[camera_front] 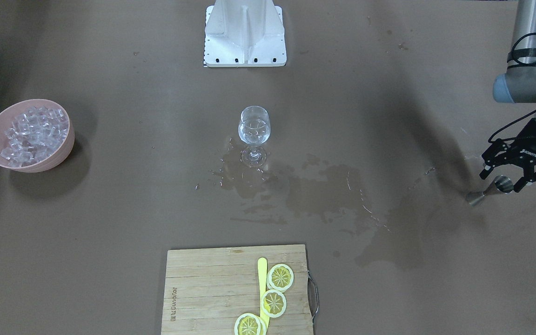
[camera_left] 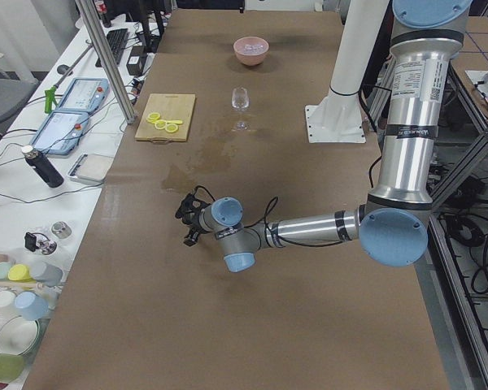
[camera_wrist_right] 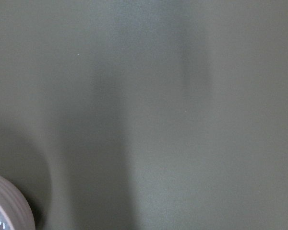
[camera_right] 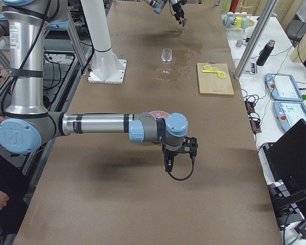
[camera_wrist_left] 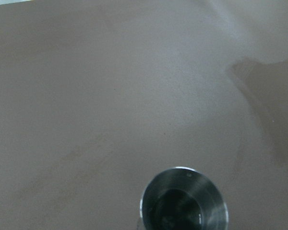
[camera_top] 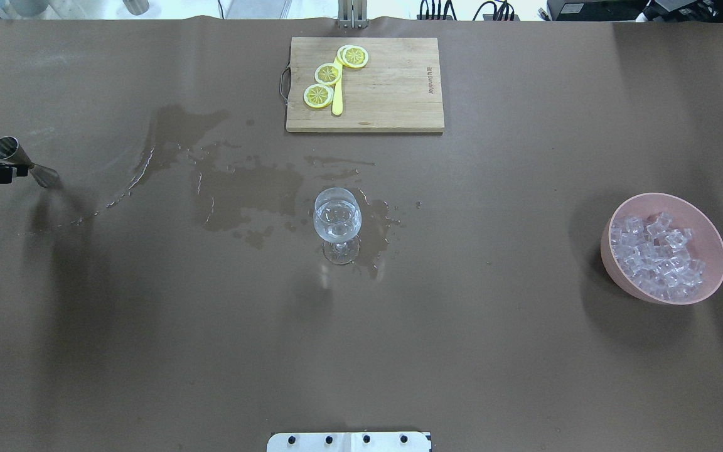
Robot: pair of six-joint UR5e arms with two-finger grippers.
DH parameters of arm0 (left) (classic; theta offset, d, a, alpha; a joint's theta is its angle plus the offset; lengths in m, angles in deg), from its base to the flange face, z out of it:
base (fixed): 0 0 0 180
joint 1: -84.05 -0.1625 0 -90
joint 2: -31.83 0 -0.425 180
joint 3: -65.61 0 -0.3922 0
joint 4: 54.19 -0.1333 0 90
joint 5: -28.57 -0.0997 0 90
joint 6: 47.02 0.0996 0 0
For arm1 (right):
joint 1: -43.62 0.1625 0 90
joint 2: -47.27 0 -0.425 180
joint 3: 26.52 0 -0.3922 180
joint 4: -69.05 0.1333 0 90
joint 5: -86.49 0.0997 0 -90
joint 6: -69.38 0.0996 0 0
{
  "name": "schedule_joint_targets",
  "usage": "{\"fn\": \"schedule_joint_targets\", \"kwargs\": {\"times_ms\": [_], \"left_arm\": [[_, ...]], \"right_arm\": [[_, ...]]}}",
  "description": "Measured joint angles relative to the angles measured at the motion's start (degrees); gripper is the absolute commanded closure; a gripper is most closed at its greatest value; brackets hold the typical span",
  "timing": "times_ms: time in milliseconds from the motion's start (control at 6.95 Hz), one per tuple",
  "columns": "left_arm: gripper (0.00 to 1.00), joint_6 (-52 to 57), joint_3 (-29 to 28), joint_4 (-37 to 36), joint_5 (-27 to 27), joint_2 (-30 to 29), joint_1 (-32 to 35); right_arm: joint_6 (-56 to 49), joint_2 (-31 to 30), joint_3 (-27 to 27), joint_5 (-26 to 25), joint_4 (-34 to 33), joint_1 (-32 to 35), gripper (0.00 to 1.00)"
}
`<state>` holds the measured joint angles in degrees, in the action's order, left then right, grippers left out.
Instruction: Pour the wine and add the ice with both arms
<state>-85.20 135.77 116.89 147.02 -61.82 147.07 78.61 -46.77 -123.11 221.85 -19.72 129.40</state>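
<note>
Steel jigger (camera_front: pixel 490 190) stands on table by open left gripper (camera_front: pixel 505 179), far left edge | wine (camera_top: pixel 337 225) sits in centre glass (camera_top: pixel 337 223) | ice (camera_top: pixel 656 254) in bowl (camera_top: pixel 706 289) far right, right gripper (camera_right: pixel 179 153) nearer, state unclear

Wine glass (camera_top: pixel 337 221) stands alone mid tabletop (camera_top: pixel 148 351), open brown surface on all sides, so it's reachable from either flank. Wet puddle (camera_top: pixel 236 188) spreads from its foot toward the robot's left. Pink bowl (camera_top: pixel 663 248) of ice (camera_top: pixel 653 254) sits well apart at the robot's right, nothing between it and the glass. Cutting board (camera_top: pixel 364 85) with lemon slices (camera_top: pixel 327 74) lies at the far edge behind the glass. White stand base (camera_front: pixel 244 35) sits at the near edge, centre. Left pincer (camera_front: pixel 505 179) hangs open by standing metal cup (camera_front: pixel 491 190) at the far left edge.
</note>
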Motion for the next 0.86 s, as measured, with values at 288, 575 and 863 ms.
{"fn": "schedule_joint_targets", "kwargs": {"times_ms": [288,575,863], "left_arm": [[0.03,-0.5,-0.9,1.9,-1.1,-0.2,0.0],[0.03,-1.9,-2.6,5.0,-3.1,-0.2,-0.9],[0.03,-4.1,-4.5,9.2,-6.1,-0.2,-3.2]], "right_arm": [[0.0,0.0,0.0,0.1,0.0,0.0,0.00],[0.0,0.0,0.0,0.1,0.0,0.0,0.00],[0.0,-0.1,0.1,0.0,0.0,0.0,0.00]]}}
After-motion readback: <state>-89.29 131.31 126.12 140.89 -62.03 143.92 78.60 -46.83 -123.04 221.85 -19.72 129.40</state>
